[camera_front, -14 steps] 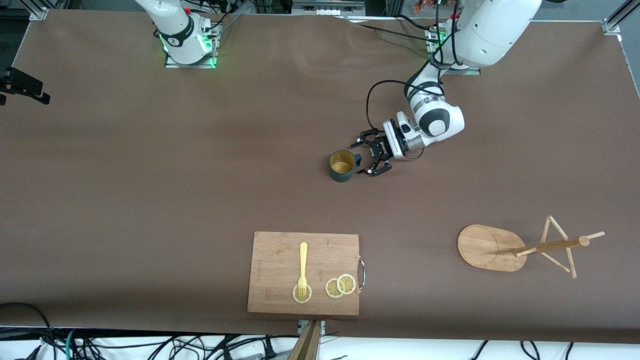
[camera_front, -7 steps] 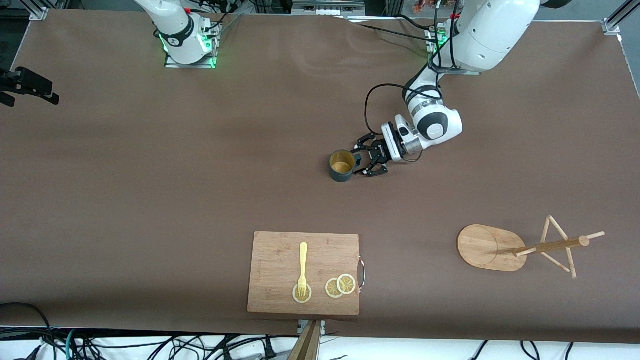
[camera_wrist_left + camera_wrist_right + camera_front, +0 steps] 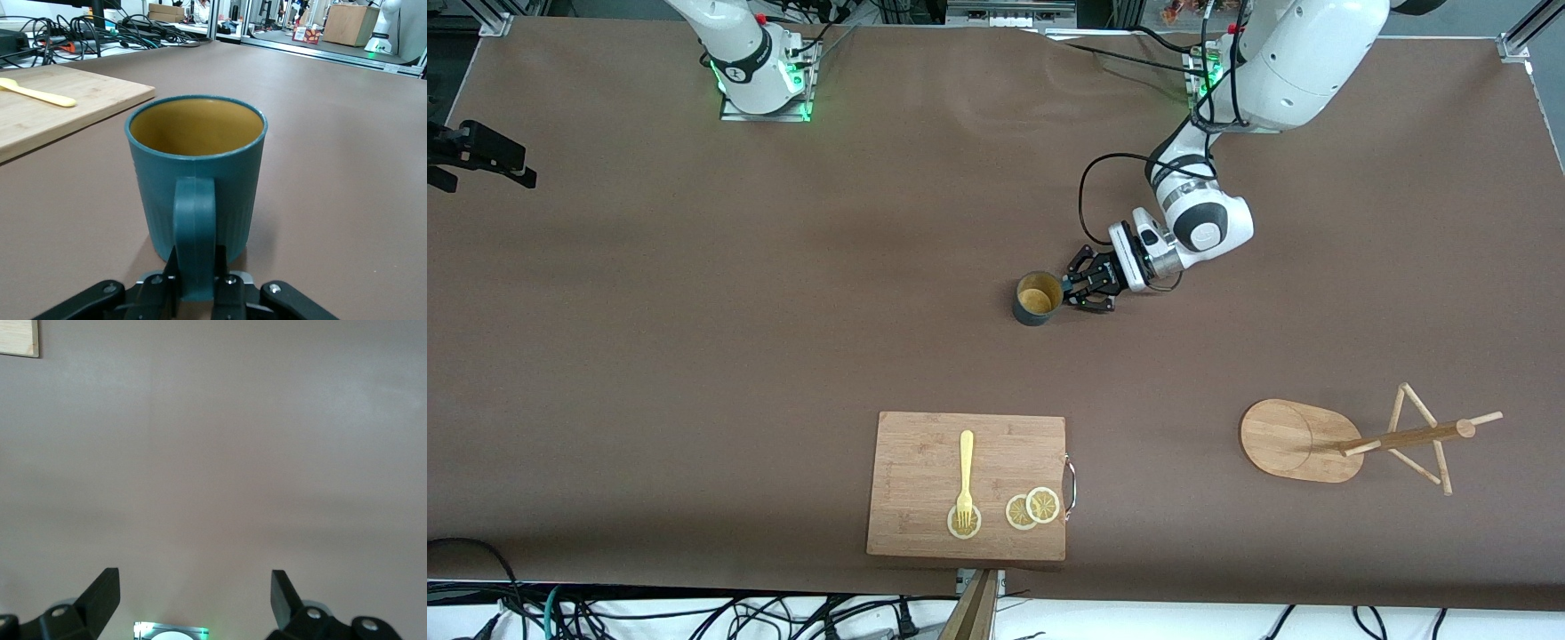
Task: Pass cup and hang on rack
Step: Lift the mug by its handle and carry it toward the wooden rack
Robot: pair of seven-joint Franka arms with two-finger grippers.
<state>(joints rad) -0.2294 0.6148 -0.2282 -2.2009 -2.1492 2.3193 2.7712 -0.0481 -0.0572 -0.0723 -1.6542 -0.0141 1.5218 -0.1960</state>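
Bamboo cutting board point(image 3: 967, 485) sits bottom-centre of front view w/ a yellow fork point(image 3: 965, 478) and lemon slices point(image 3: 1032, 508) on it. The rack point(image 3: 1352, 439) stands at lower right, toward the left arm's end of the table. Mid-frame, the cup point(image 3: 1036, 298) stands upright on the brown table point(image 3: 694, 338); left gripper point(image 3: 1074, 292) is clamped tight on its handle point(image 3: 195, 227). Right gripper point(image 3: 195, 593) waits w/ fingers spread wide, nothing between them, over bare table; only its fingers and its arm's base show, at far left and upper left of front view.
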